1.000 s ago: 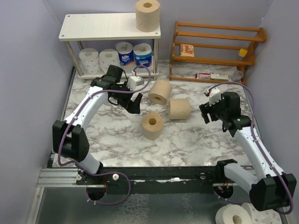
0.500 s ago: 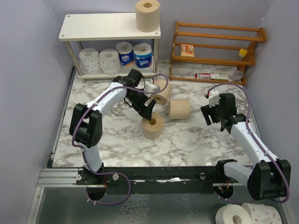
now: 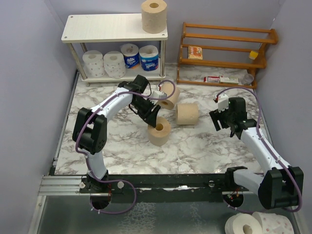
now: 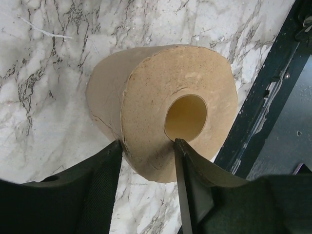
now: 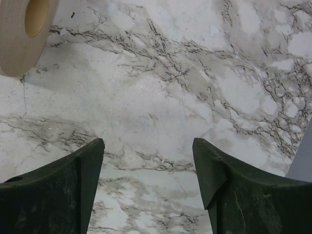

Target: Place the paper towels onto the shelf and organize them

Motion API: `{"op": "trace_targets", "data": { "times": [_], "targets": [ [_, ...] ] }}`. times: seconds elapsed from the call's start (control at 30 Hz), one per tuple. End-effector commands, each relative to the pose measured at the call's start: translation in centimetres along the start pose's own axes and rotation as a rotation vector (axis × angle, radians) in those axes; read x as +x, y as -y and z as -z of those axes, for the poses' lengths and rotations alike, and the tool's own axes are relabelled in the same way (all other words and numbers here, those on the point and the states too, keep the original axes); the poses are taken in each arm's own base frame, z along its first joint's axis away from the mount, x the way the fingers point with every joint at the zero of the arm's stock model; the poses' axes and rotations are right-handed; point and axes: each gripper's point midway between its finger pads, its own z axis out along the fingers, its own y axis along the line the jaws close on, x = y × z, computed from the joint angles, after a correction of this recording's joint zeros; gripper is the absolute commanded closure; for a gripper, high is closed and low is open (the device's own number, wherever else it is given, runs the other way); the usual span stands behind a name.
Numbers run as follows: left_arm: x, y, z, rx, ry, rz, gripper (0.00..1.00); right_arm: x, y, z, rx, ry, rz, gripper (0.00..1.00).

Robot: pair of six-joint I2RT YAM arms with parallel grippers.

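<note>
My left gripper (image 3: 155, 117) is closing on the wall of a tan roll (image 3: 159, 130) standing on the marble table. In the left wrist view one finger (image 4: 190, 161) is at the core's edge and the other is outside the roll (image 4: 146, 97). Two more tan rolls (image 3: 168, 95) (image 3: 187, 113) lie just behind it. The white shelf (image 3: 107, 27) carries one tan roll (image 3: 154, 15) on top. Its lower tier holds two pink-dotted rolls (image 3: 92, 63) (image 3: 114, 63) and two blue-wrapped rolls (image 3: 130, 55) (image 3: 149, 57). My right gripper (image 3: 219, 119) (image 5: 148, 146) is open and empty above bare marble, with a tan roll (image 5: 22, 34) at the view's top left.
An orange-brown wooden rack (image 3: 224, 44) stands at the back right with a small book (image 3: 195, 52) on it and small boxes (image 3: 219, 79) under it. Purple walls close in the table's sides. Spare rolls (image 3: 248, 224) lie off the table at the bottom right.
Since a second ago my left arm swung right from near the shelf to the nearest tan roll and set its fingers on it. My right gripper shifted slightly. Little moved in the last half second.
</note>
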Motion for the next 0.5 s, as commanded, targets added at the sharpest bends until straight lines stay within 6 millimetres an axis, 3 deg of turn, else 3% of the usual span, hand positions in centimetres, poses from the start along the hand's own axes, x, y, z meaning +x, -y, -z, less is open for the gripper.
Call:
{"op": "trace_targets", "data": {
  "times": [0.0,0.1,0.23,0.47],
  "targets": [
    [-0.06,0.75,-0.25,0.046,0.016,-0.01,0.55,-0.96,0.82,0.28,0.036,0.037,0.007,0.26],
    [-0.08,0.81,-0.27,0.052,0.018,-0.006,0.63,-0.99,0.8,0.27,0.035,0.039,0.008,0.26],
    [-0.02,0.7,-0.43,0.051,0.012,0.002,0.99,-0.84,0.65,0.09,0.027,0.031,0.009,0.26],
    [0.34,1.06,-1.22,0.075,-0.015,0.002,1.0,-0.81,0.62,-0.01,0.024,0.028,0.01,0.26]
  ]
}}
